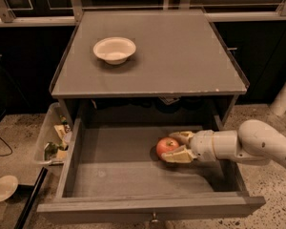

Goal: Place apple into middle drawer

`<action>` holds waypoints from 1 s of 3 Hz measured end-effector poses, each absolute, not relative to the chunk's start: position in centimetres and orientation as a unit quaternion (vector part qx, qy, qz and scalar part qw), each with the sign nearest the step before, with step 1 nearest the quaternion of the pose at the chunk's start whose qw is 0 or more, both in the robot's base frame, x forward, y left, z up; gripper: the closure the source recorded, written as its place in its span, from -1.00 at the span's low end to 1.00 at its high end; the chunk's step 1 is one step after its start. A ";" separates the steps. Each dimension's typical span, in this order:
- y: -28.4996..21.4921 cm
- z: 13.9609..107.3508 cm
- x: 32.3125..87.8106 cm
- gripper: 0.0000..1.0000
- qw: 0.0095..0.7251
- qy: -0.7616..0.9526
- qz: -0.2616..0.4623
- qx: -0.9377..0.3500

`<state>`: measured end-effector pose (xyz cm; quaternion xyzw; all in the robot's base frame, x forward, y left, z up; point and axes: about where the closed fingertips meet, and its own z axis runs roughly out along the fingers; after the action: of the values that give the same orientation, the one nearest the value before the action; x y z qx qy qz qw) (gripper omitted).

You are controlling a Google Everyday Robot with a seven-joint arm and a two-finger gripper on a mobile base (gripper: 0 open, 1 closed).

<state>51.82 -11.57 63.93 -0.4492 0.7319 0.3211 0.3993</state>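
Observation:
The red apple [167, 147] is inside the pulled-out grey middle drawer [133, 209], right of its middle, low over or on the drawer floor. My gripper [174, 146] reaches in from the right over the drawer's side wall, with its pale fingers [180, 155] closed around the apple's right side. The white arm extends off to the right edge of the view.
A white bowl [114, 49] sits on the cabinet top [181, 56] at the back left. A clear plastic bin of clutter [55, 140] stands on the floor left of the drawer. A small white dish [3, 188] lies on the floor at lower left.

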 end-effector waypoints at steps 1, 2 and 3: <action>-11.0 63.1 51.8 1.00 0.391 0.733 0.321 -0.455; -11.0 63.1 51.8 0.62 0.391 0.733 0.321 -0.455; -11.0 63.1 51.8 0.15 0.391 0.733 0.321 -0.455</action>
<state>51.77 -11.02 63.14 -0.4555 0.7325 0.3211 0.3910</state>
